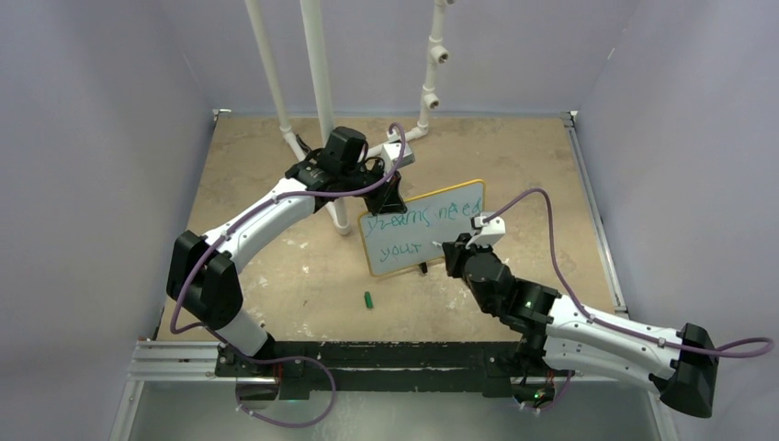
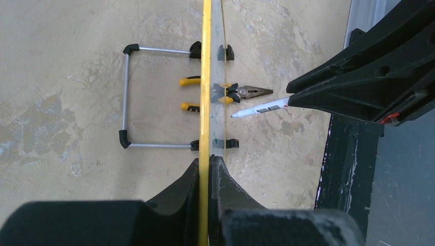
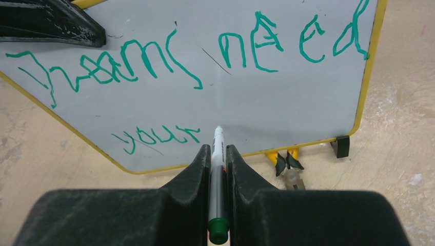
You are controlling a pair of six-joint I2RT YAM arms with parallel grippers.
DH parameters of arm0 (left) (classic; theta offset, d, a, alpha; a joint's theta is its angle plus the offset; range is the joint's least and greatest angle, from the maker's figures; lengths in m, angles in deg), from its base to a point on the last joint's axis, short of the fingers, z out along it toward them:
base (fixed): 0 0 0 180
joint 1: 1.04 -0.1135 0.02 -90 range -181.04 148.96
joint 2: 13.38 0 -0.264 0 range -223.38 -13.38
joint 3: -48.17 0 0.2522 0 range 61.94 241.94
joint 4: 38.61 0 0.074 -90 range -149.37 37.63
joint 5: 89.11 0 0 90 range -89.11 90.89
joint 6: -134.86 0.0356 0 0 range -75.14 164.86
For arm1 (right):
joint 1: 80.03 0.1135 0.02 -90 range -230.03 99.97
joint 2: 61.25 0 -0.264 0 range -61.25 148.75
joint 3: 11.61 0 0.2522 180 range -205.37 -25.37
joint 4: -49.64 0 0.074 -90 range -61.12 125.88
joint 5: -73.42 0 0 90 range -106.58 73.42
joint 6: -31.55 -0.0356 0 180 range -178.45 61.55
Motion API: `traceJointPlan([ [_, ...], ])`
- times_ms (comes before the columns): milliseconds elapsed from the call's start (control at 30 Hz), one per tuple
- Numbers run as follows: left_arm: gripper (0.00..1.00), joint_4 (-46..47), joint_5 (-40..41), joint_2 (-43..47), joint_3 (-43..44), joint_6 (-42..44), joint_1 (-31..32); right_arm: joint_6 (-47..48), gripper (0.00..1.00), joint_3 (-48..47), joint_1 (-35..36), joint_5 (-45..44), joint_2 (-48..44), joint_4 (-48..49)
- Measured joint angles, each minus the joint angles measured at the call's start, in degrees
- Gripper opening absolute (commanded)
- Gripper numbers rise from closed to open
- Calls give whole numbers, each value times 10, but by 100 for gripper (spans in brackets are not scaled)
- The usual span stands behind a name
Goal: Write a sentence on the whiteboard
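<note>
The whiteboard (image 1: 432, 241) stands tilted on the table, white with a yellow rim (image 3: 365, 82). The sentence (image 3: 154, 61) is in green marker: "Dreams need" on the top line and "your" (image 3: 156, 136) below it. My left gripper (image 2: 209, 160) is shut on the board's upper left edge (image 2: 206, 77), and shows in the top view as well (image 1: 390, 188). My right gripper (image 3: 218, 148) is shut on a green-ended marker (image 3: 217, 174). Its tip points at the board just right of "your". In the left wrist view the marker (image 2: 259, 107) ends a short way off the board face.
A small green cap (image 1: 368, 300) lies on the table in front of the board. Yellow-handled pliers (image 2: 246, 93) lie under the board's lower edge. The board's wire stand (image 2: 125, 110) sits behind it. White pipes (image 1: 317, 92) rise at the back.
</note>
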Motion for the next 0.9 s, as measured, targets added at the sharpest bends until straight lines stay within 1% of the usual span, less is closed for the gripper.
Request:
traceJointPlan([
  [300, 0, 0, 0, 0, 0, 0, 0, -5, 0, 0, 0, -15, 3, 0],
  [900, 0, 0, -2, 0, 0, -1, 0, -16, 0, 0, 0, -32, 46, 0],
])
